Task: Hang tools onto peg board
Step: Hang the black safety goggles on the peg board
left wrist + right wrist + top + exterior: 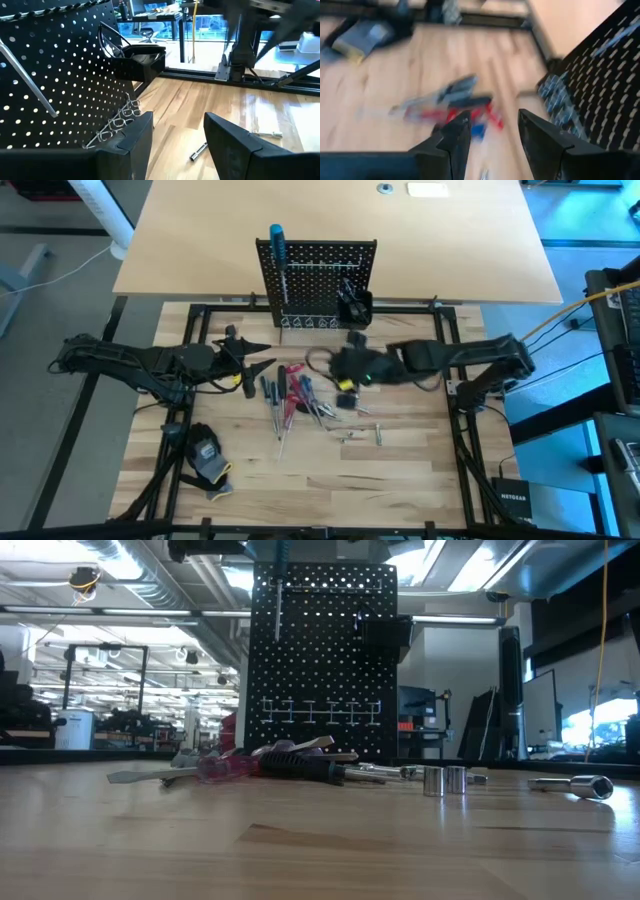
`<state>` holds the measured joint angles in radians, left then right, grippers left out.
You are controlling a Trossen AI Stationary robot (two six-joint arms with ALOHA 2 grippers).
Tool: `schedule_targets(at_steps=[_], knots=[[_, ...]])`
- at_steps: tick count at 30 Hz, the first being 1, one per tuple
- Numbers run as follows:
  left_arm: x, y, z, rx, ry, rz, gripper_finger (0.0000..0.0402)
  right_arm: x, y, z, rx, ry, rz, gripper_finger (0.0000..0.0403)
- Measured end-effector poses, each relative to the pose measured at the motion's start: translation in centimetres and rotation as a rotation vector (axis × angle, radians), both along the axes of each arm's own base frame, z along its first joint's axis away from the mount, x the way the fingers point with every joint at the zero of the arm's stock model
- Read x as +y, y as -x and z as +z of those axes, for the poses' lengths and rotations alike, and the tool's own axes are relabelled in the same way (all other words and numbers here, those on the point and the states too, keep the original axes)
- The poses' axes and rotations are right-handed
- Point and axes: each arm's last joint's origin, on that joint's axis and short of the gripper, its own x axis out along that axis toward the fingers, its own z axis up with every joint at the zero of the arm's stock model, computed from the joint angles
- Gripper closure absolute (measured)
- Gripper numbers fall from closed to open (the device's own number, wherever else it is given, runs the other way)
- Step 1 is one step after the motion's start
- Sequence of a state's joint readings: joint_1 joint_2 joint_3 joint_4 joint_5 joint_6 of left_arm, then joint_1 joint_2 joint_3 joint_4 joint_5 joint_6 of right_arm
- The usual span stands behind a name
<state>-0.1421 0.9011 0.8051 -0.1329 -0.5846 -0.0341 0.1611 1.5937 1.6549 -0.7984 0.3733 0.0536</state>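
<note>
The peg board [318, 280] stands upright at the far edge of the wooden work surface [400, 470], between the two arms, with a blue-handled screwdriver [277, 250] hanging at its left side and a small black bin [355, 308] fixed above mid-height on its right. Something black and looped sticks up out of the bin. The rest of the tools [295, 395] lie in a loose heap on the wood in front of the board; red, blue and dark handles show, and many single pieces can be told apart. A few silver bits [365, 430] lie just to the right of the heap. The left gripper [262, 370] hangs at the left of the heap, its fingers [135, 145] apart with nothing between them. The right gripper [330, 365] sits near the board's lower right corner, above the heap; its wrist view is smeared, yet the fingers [455, 140] stand apart and empty. In the low view neither gripper appears, and the board's top is in view. A black-and-yellow glove [207, 455] lies near the front left.
</note>
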Motion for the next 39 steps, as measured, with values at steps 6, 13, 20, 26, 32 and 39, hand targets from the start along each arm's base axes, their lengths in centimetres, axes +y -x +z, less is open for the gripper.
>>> schedule_targets(at_steps=[6,13,20,26,32,39], knots=[[-0.2,-0.6,-0.9,0.046,0.062,-0.038,0.0234,3.2,4.2,-3.7,0.171,-0.076,0.000,0.0237],[-1.9,-2.6,-3.4,0.166,0.109,-0.090,0.0234,4.9,7.8,-9.8,0.315,-0.130,-0.065,0.0237],[-3.8,-4.6,-5.8,0.250,0.129,-0.129,0.0234,5.3,9.3,-13.5,0.429,-0.197,-0.115,0.0237],[-5.0,-6.3,-8.1,0.314,0.142,-0.181,0.0234,4.9,10.0,-14.9,0.453,-0.234,-0.216,0.0234],[-6.0,-7.1,-9.6,0.370,0.151,-0.221,0.0234,4.8,10.5,-16.3,0.475,-0.281,-0.295,0.0199],[-5.9,-6.3,-11.2,0.354,0.129,-0.243,0.0234,5.0,9.8,-17.2,0.385,-0.311,-0.239,0.0156]])
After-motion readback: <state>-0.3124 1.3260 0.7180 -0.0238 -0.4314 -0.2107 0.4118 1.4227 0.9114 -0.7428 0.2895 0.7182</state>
